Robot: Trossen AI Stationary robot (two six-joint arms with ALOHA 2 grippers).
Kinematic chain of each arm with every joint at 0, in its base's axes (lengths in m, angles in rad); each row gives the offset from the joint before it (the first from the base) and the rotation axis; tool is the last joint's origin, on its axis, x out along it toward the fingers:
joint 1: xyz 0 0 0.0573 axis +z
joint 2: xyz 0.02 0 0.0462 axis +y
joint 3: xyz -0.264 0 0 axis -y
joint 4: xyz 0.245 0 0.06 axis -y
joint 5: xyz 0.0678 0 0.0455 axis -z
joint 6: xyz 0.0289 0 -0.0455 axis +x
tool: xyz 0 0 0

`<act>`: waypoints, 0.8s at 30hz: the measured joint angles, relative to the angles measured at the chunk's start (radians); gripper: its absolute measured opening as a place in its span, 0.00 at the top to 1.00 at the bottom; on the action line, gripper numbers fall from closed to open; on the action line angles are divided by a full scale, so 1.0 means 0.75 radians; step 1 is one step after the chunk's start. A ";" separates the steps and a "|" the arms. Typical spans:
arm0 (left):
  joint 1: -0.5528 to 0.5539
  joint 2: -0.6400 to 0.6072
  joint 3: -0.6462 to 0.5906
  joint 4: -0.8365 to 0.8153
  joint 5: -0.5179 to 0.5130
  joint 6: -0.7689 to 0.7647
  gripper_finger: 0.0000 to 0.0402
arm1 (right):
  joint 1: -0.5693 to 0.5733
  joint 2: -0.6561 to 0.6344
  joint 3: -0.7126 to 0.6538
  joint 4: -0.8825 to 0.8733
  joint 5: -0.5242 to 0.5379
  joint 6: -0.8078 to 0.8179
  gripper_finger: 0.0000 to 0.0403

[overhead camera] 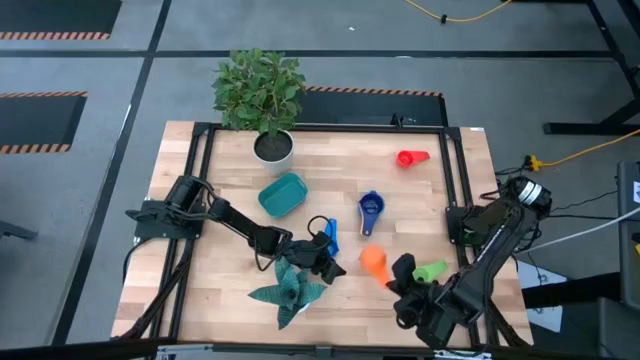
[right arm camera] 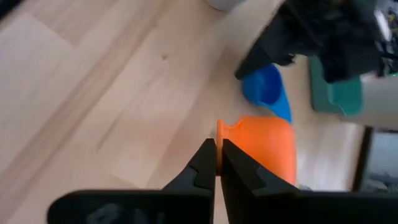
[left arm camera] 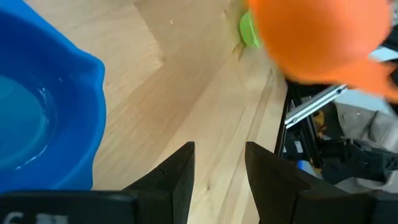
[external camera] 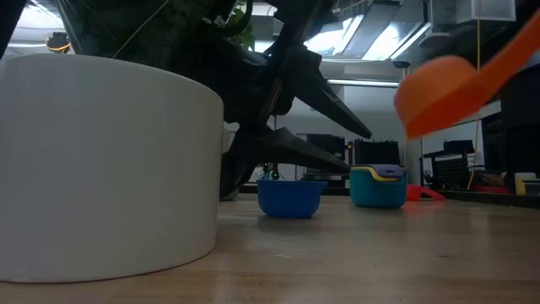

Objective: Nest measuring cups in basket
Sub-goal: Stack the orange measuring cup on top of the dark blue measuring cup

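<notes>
My right gripper (right arm camera: pixel 218 163) is shut on the orange cup (overhead camera: pixel 373 262), which shows lifted in the low view (external camera: pixel 447 89). My left gripper (left arm camera: pixel 219 171) is open and hovers beside the blue cup (overhead camera: pixel 328 237), touching nothing; the cup stands on its base on the table (external camera: pixel 289 196). The green cup (overhead camera: pixel 430 271) lies right of the orange one. The dark blue cup (overhead camera: pixel 371 210) and the red cup (overhead camera: pixel 410 158) lie farther back. The teal basket (overhead camera: pixel 282 194) stands left of centre. My right gripper pinches the orange cup's short handle (right arm camera: pixel 221 132) between its two fingers, at their free ends. The fingers come from the table's near right side, slanting down. The cup is lifted clear of the table and tilted, its bowl (external camera: pixel 439 93) lower than the handle.
A white plant pot (overhead camera: pixel 273 148) with a green plant stands at the far left. A teal leafy plant (overhead camera: pixel 290 290) in a white pot (external camera: pixel 101 169) sits near the front edge, beside my left arm. Bare wood lies between the cups in the middle (overhead camera: pixel 420 215).
</notes>
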 joint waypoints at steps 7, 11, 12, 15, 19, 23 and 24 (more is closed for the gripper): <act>-0.010 -0.001 -0.001 0.060 -0.026 0.012 0.66 | 0.040 -0.238 -0.012 -0.142 0.092 0.156 0.97; -0.023 -0.001 -0.001 0.157 -0.056 0.078 0.66 | 0.067 -0.427 -0.065 -0.187 0.215 0.300 0.97; -0.027 -0.001 -0.001 0.181 -0.069 0.094 0.66 | 0.074 -0.477 -0.085 -0.182 0.250 0.330 0.97; -0.040 -0.001 -0.001 0.258 -0.128 0.162 0.66 | 0.095 -0.613 -0.174 -0.173 0.358 0.443 0.97; -0.050 -0.001 0.032 0.293 -0.233 0.313 0.66 | 0.109 -0.777 -0.322 -0.083 0.555 0.599 0.97; -0.044 -0.001 0.114 0.293 -0.332 0.546 0.66 | 0.108 -0.889 -0.488 0.152 0.687 0.650 0.97; -0.038 -0.001 0.136 0.293 -0.358 0.611 0.66 | 0.109 -0.910 -0.530 0.230 0.701 0.643 0.97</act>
